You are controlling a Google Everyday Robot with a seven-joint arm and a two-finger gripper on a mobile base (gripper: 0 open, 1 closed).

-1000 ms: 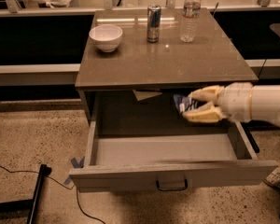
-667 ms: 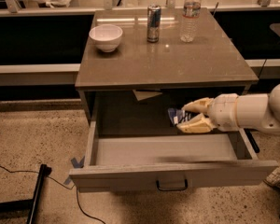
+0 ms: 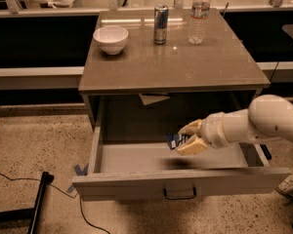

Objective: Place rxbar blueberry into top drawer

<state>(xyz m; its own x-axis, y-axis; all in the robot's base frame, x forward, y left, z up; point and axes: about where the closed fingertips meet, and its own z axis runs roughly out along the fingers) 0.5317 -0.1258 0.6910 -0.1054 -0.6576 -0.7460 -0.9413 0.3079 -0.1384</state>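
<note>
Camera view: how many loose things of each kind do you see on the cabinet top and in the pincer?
White bowl: 1
Blue-silver can: 1
Water bottle: 1
Rxbar blueberry: 1, held in the pincer over the open top drawer
Total: 4

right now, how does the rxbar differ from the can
The rxbar blueberry is a small flat dark-blue wrapper; the can is a taller blue-silver cylinder. The rxbar blueberry is held in the tool above the open top drawer; the can stands upright on the table top, apart from the tool. Both show blue.
</note>
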